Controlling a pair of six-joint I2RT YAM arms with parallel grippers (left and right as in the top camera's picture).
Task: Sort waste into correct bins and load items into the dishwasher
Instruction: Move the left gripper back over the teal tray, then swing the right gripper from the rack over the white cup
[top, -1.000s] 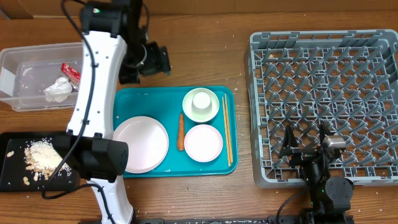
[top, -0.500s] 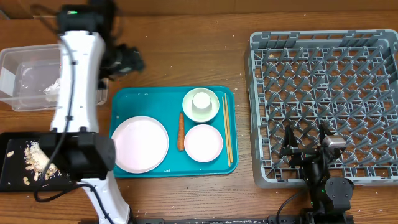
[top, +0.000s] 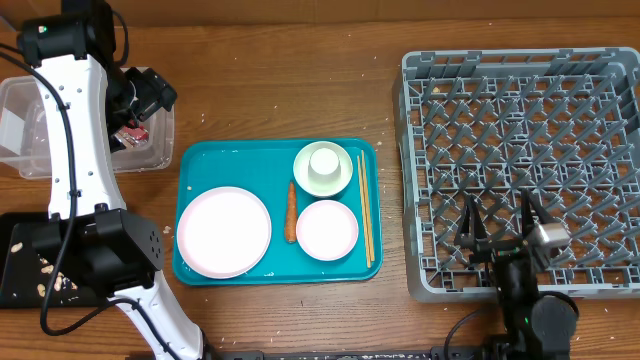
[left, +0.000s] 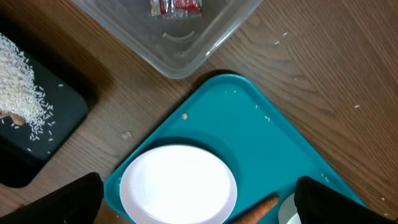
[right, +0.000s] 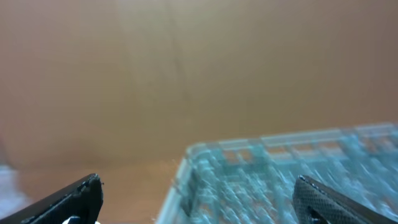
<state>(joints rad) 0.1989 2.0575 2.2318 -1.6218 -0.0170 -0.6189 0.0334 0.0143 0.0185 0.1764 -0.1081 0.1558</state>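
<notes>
Two bowls (top: 327, 229), one plate (top: 224, 231), one carrot (top: 291, 211)

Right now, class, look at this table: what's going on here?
Nothing is held at this moment. The left gripper hovers open and empty at the clear rectangular plastic tub, which holds a red snack wrapper. The orange carrot and the white round crockery lie on the teal serving tray. The right gripper hangs open over the grey plastic dish rack.

Dish rack (right: 267, 180) — blurred, edge-cropped

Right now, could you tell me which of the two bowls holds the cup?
The far bowl, at the tray's back edge: the cup sits inside it. The near bowl is empty.
</notes>
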